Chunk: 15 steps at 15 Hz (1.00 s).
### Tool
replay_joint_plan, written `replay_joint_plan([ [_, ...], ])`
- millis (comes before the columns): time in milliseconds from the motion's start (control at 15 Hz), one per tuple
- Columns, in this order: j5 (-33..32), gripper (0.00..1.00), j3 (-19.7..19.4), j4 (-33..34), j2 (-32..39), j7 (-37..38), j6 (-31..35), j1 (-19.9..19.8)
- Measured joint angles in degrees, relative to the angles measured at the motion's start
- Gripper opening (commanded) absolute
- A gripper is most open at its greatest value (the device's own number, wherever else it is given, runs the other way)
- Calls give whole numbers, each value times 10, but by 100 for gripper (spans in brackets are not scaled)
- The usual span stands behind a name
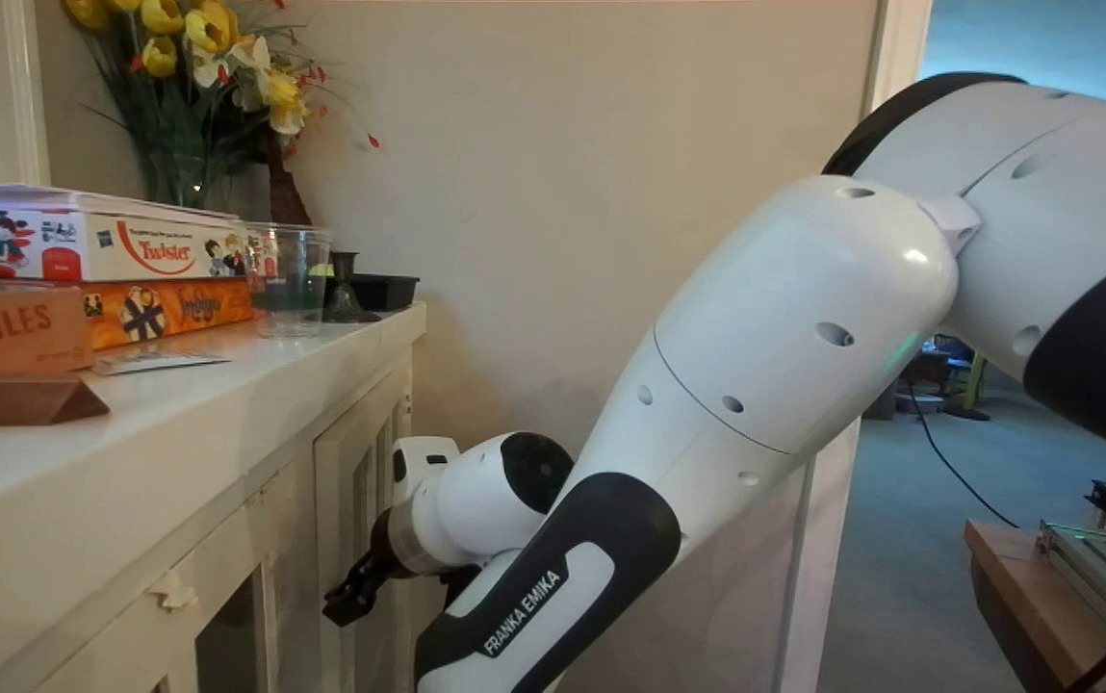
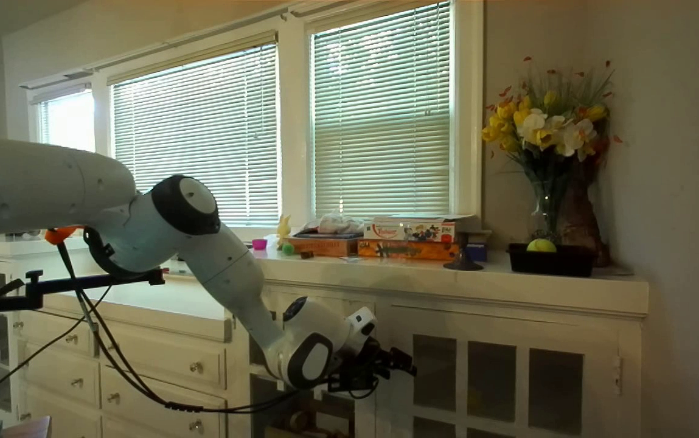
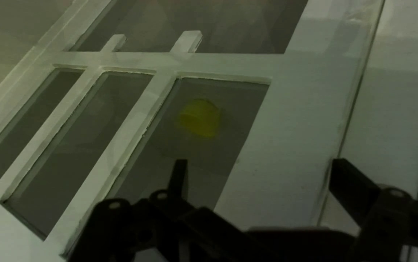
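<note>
The pincer (image 3: 259, 163) is wide apart in front of the cabinet door (image 3: 143, 107), holding nothing. The door looks shut, with maybe a yellow cup (image 3: 201, 117) behind its glass (image 3: 210, 156). No grabbing seems done yet.

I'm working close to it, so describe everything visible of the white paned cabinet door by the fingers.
The white-painted cabinet door stands upright below the long white counter and looks shut. Its wooden-looking frame holds dark rectangular panes, apparently glass, three across in one row; past the white crossbar, two short white bar stubs jut out. A white, hinge-like fitting sits at one edge. The spread black fingers are in front; contact can't be confirmed.
</note>
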Motion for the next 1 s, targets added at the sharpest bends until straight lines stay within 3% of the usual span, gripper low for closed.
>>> replay_joint_plan([
  [1000,-17,100,20,5,1,-1,9,-8],
])
